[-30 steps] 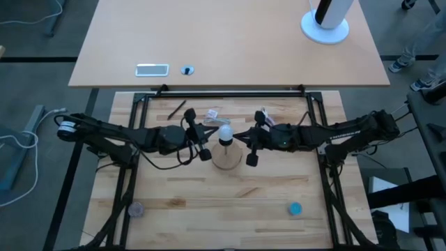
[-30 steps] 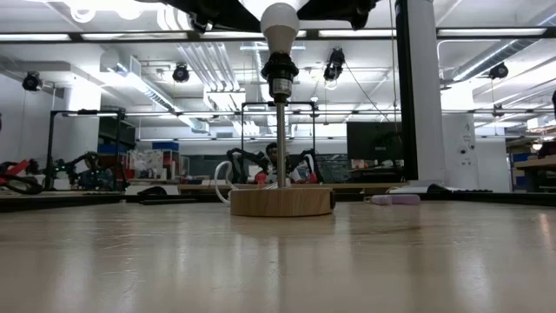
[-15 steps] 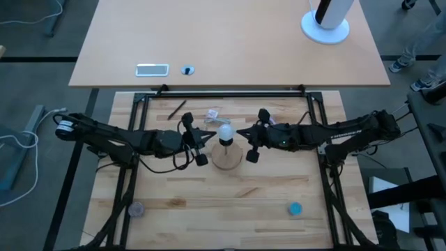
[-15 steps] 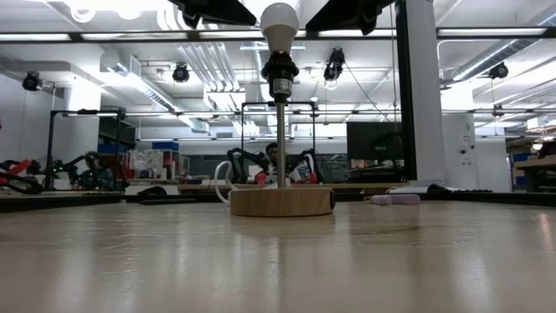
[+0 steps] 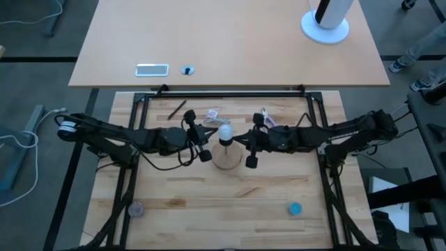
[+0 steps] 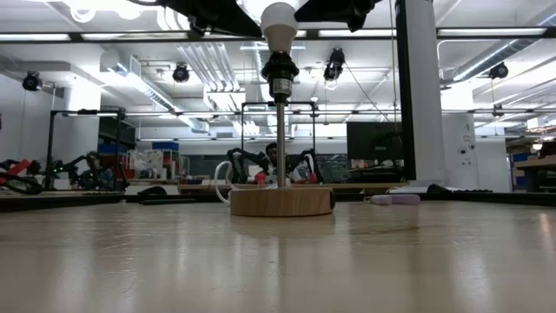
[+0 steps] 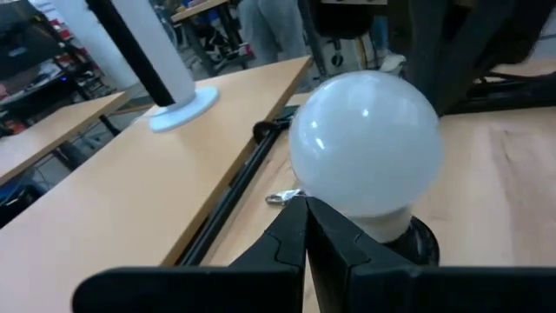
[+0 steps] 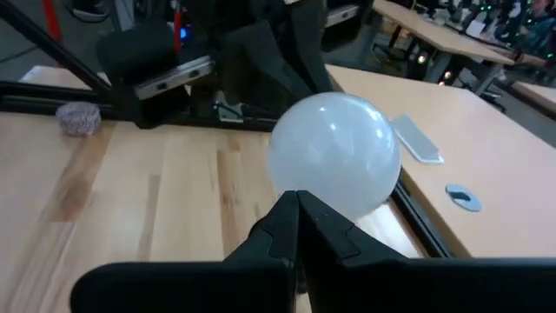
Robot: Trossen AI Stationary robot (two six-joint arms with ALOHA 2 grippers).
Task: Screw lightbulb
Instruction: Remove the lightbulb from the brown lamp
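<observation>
Both my claws have closed back in on the bulb since half a second ago. It sits upright in the socket mid-worktop. My left claw and right claw flank it, each pinched shut, gripping nothing.

One camera looks straight down; another sits level at tabletop height; both wrist cameras face the lightbulb close up, from opposite sides

The lightbulb top is at the low view's upper edge.
</observation>
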